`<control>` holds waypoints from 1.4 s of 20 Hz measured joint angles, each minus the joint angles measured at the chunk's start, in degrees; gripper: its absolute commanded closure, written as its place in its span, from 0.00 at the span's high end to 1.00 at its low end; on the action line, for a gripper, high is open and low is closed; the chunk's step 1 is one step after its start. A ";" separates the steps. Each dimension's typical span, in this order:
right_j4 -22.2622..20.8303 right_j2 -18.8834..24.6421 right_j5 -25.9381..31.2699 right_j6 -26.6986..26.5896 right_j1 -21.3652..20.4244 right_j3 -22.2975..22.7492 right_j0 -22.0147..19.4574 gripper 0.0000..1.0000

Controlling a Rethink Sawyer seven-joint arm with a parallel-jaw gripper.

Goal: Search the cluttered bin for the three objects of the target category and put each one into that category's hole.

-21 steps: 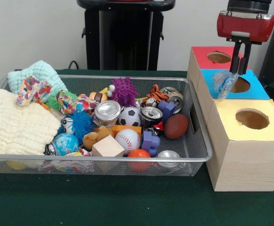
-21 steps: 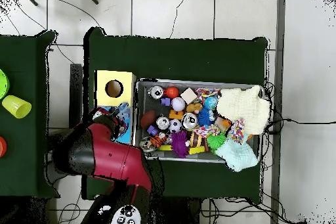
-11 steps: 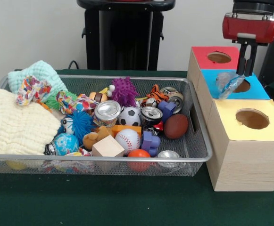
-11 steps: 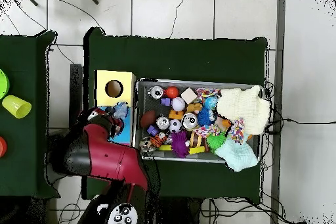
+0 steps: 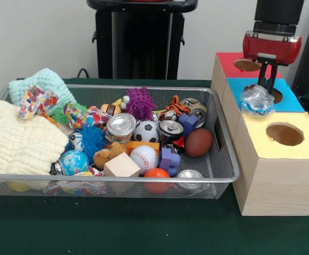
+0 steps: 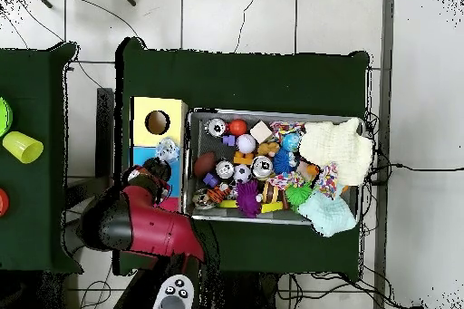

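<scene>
1. The crumpled clear bag (image 5: 256, 101), with blue markings, lies loose on the blue box (image 5: 290, 102), at its hole's edge.
2. The wire bin (image 5: 226, 164) holds balls, cans, blocks, plush toys and cloths.
3. A red box (image 5: 226, 62) and a yellow box (image 5: 260, 135) flank the blue one.
4. The tool (image 5: 267, 78) hangs just above the bag, released, its fingers parted and holding nothing.

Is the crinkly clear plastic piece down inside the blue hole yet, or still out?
Still out: the plastic piece lies on the blue box top, beside the hole.
</scene>
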 measured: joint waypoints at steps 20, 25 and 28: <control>0.11 6.65 -6.25 0.01 -0.62 6.31 -5.56 1.00; 0.20 7.12 -7.26 0.01 -1.20 5.94 -4.93 1.00; 0.20 7.11 -7.37 0.01 -1.70 6.29 -4.32 1.00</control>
